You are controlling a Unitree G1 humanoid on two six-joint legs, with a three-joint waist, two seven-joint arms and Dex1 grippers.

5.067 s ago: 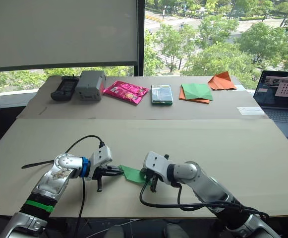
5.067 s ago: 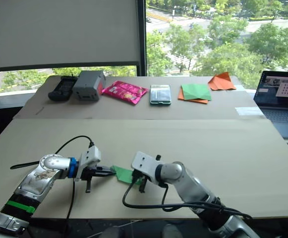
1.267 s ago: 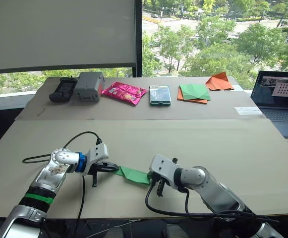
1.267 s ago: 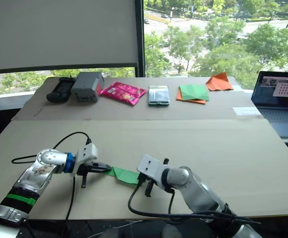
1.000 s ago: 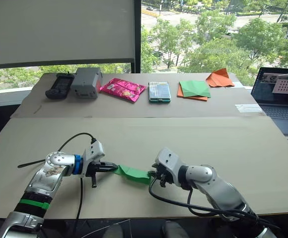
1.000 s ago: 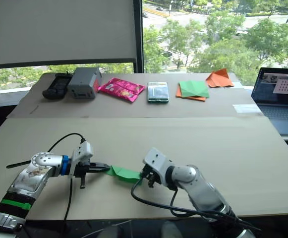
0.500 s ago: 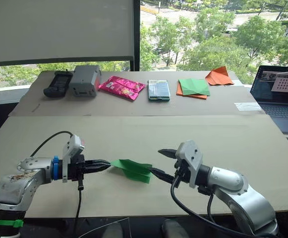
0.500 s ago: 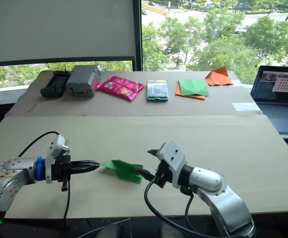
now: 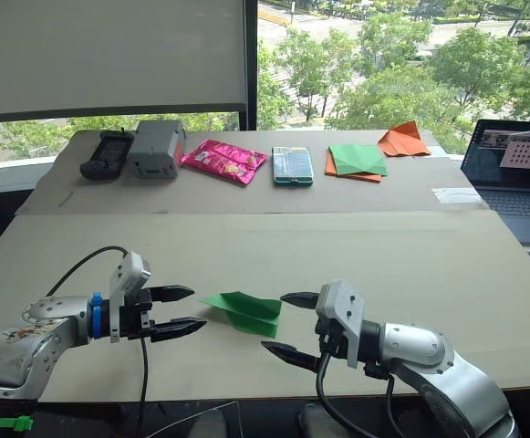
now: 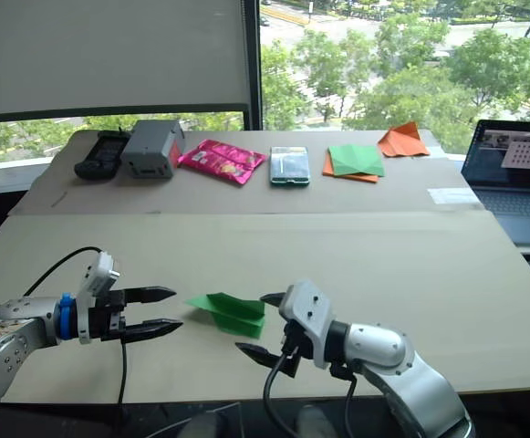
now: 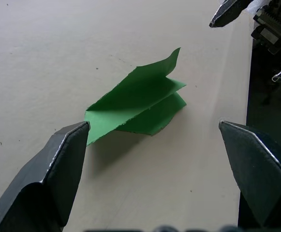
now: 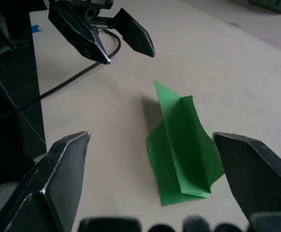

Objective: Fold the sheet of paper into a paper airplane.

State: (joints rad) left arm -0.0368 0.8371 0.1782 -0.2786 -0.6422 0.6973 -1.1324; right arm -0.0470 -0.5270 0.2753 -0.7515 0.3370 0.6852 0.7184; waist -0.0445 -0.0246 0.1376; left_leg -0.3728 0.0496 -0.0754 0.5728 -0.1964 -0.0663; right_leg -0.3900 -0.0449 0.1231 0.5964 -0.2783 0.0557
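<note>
We see one paper airplane (image 9: 244, 311), bright green, lying free on the near table (image 9: 410, 265) between two grippers, touching neither. The left gripper (image 9: 181, 310) sits at the plane's 9 o'clock, fingers spread wide; the right gripper (image 9: 287, 324) sits at its 4 o'clock, fingers likewise spread.

The left wrist view shows the plane's pointed nose and three fanned layers, with the right gripper's fingertips (image 11: 227, 10) beyond it. The right wrist view shows the tail end standing open in an upright fin, with the left gripper and its black cable (image 12: 67, 82) behind; the head views hide that layering.

Along the far table at 12 o'clock we count six items: one black handset (image 9: 104, 167), one grey box (image 9: 155, 151), one pink packet (image 9: 223, 161), one teal case (image 9: 294, 167), one lighter green sheet (image 9: 359, 159) over orange paper, and one orange paper triangle (image 9: 404, 140). One laptop (image 9: 513, 173) stands at 2 o'clock; its screen writing cannot be read.
</note>
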